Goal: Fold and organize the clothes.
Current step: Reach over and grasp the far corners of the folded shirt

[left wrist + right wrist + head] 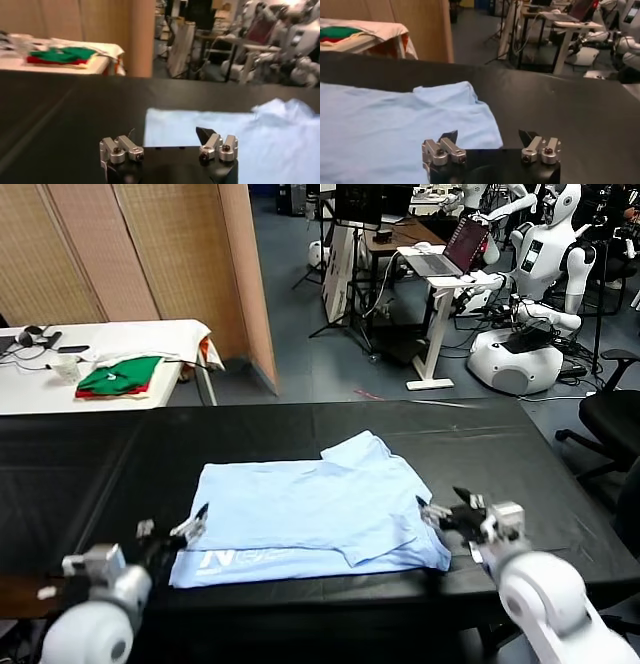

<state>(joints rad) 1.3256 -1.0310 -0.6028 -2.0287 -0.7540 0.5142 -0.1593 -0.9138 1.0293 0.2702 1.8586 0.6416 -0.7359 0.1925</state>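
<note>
Both pairs of jaws stand wide open and hold nothing. The left gripper [190, 527] is at the near left corner of the pale sky-blue short-sleeved T-shirt of thin cotton [310, 514], though I cannot tell how high its jaws are or whether they touch the hem. The right gripper [445, 514] is at the near right corner of the shirt; its height is unclear too, and I cannot tell if a tip touches the fabric.

The T-shirt lies partly folded on the black cloth-covered counter [90, 474], close to the near edge and about in the middle between left and right, with a small white print at its near left corner and one sleeve pointing toward the far edge.

I think the risk is this: the cotton is thin, so jaws that close too high may catch only the top layer, or nothing, and a lift would pull the fold apart. If one side grips and the other misses, the shirt may twist or slide over the near edge.

Far behind, on a white table [150, 334], lie green and red folded garments [120, 376].
</note>
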